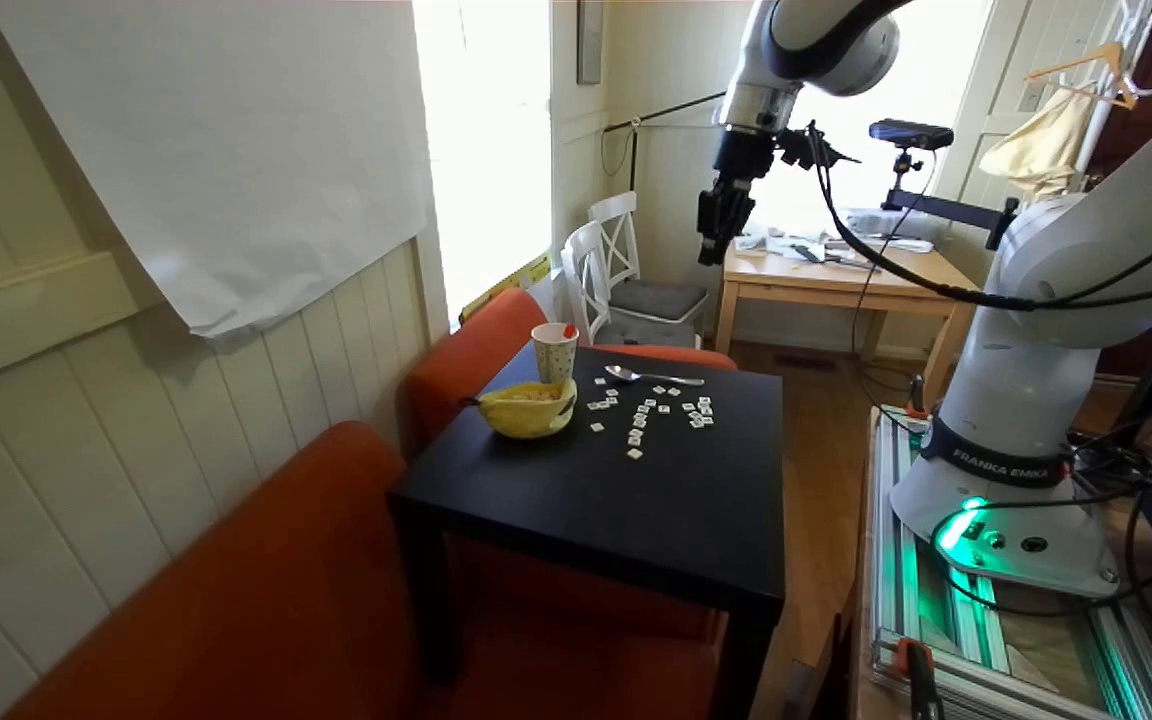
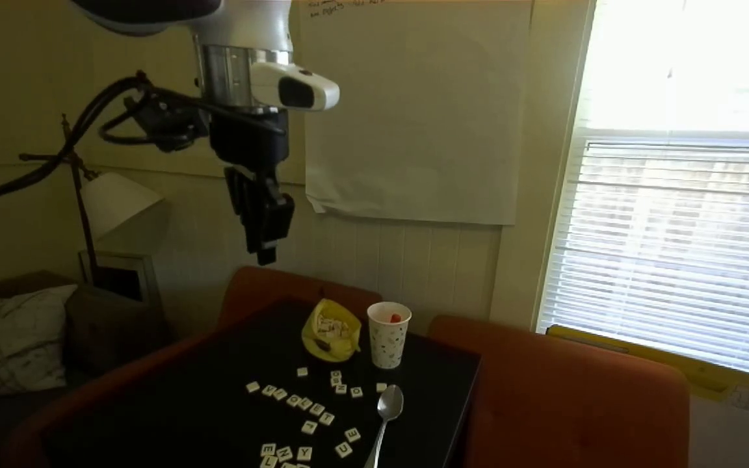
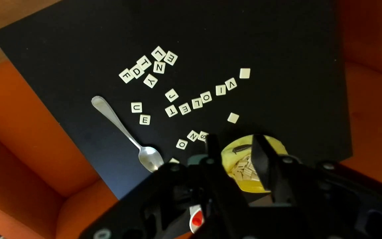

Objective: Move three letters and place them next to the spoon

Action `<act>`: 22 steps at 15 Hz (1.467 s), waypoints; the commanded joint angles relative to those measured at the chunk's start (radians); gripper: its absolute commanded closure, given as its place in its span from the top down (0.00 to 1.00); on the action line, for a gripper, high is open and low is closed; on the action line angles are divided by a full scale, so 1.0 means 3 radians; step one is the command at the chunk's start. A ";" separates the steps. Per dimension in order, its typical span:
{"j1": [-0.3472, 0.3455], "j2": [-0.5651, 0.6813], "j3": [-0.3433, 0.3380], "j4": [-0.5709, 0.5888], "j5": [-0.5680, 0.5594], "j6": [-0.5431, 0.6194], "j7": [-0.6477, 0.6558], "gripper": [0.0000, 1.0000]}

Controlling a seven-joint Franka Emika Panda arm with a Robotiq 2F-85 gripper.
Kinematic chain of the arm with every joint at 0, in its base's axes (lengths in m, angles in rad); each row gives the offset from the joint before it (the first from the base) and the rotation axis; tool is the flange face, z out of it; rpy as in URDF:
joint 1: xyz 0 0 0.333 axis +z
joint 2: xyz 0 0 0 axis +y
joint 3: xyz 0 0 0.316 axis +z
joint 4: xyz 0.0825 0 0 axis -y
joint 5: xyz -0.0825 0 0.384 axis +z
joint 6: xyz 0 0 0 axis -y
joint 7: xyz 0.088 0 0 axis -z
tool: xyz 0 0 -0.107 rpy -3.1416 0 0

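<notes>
Across the black table (image 3: 277, 39), some near the spoon (image 3: 119, 124), lie small, square white letters (image 3: 206, 97) with dark characters, six reading VIOLET, some faces blank. Overhead, the gripper (image 3: 234, 144) has its jaws apart, holding nothing. A shaded lamp (image 2: 119, 201) shows only in an exterior view.

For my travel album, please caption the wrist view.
Below the robot's open gripper, white letters spell VIOLET on a black table, with a spoon and yellow bowl.
</notes>
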 commanded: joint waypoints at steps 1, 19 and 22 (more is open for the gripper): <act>-0.0036 0.0385 0.0008 -0.0031 0.0027 0.0274 -0.0057 0.03; 0.0106 0.1975 0.0339 0.0009 0.0506 0.1847 0.0830 0.02; 0.0090 0.2151 0.0364 -0.0001 0.0445 0.2141 0.1418 0.02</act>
